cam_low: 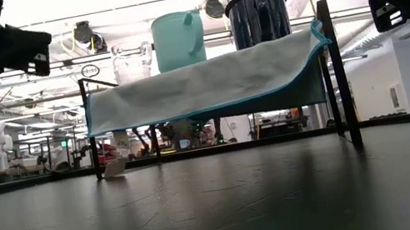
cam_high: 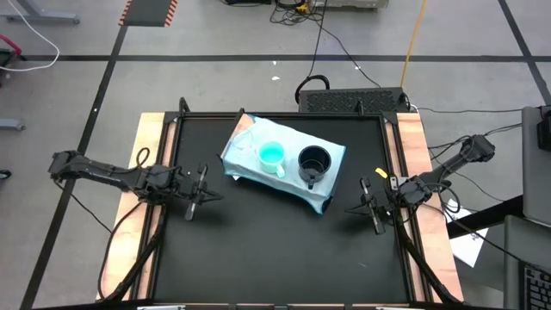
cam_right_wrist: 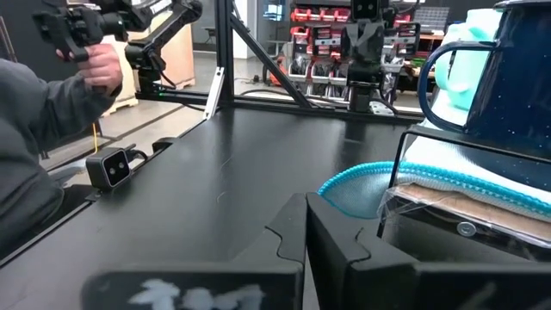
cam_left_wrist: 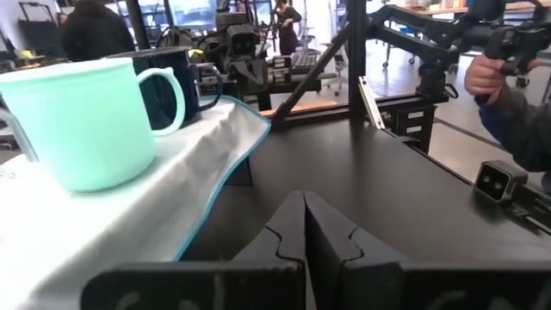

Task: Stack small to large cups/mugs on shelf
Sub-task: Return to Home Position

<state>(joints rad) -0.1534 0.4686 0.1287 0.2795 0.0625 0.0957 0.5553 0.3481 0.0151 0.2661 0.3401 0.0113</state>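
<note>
Left gripper point(cam_high: 200, 193) is empty. Its wrist view shows the fingers point(cam_left_wrist: 284, 234) pressed together with nothing between them. Same for the right gripper point(cam_high: 373, 209): fingers point(cam_right_wrist: 340, 250) closed on nothing. Both hang above the black table point(cam_high: 275, 250), and the low view shows the arm bodies up at about mug height. The shelf point(cam_high: 331, 148) sits between the two grippers, apart from both, draped in light blue cloth and angled across the table. All three cups stand upright on it in a row, side by side and not nested. Going from the left gripper's side to the right gripper's, they are the clear glass cup point(cam_low: 131, 64), the teal mug point(cam_high: 271, 156) and the black mug point(cam_high: 313, 161). The low view shows a narrow gap between the teal and black mugs, and the glass cup stands just beside the teal one. From the left gripper, the teal mug is the near one and the black mug is partly hidden behind it. From the right gripper, the black mug is closest, with the teal one showing behind it. The shelf corner nearest the right gripper has cloth hanging over the edge. Beyond the table, opposite the left gripper, a person's hand point(cam_left_wrist: 484, 76) grips another arm rig. A small boxy camera point(cam_left_wrist: 499, 179) sits at the table edge below it.
</note>
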